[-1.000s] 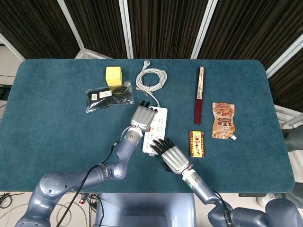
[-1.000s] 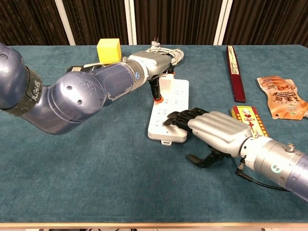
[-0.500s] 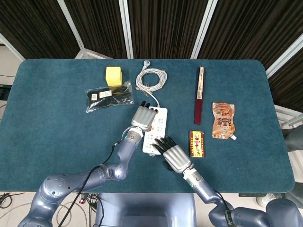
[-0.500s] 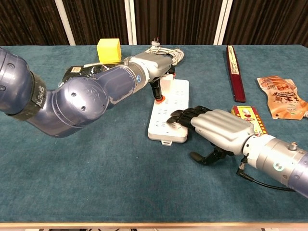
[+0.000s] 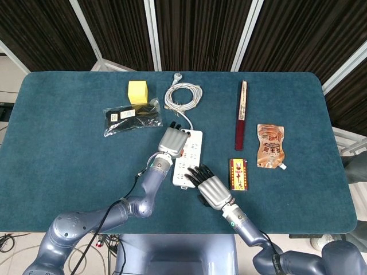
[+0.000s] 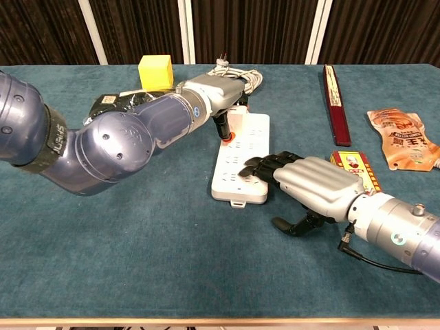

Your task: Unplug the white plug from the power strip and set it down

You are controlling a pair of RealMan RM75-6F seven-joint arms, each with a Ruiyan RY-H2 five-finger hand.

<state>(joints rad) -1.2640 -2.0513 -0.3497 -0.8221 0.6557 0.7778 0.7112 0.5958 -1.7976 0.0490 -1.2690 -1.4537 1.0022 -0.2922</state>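
The left arm comes in from the lower left of the frame and bends toward the centre. The left hand [image 5: 172,140] lies palm down with its dark fingers pointing up the frame. The right hand [image 6: 308,184], lower right of centre, lies flat with its fingers [image 6: 258,166] stretched toward the left.

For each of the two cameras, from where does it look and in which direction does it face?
Head view: sits high, looks almost straight down on the table; both forearms enter from the bottom edge.
Chest view: sits low at the table's near edge, looks forward across it; the left arm fills the left side, the right hand is close.
Both show the power strip, the left hand at its far end, and the yellow block.
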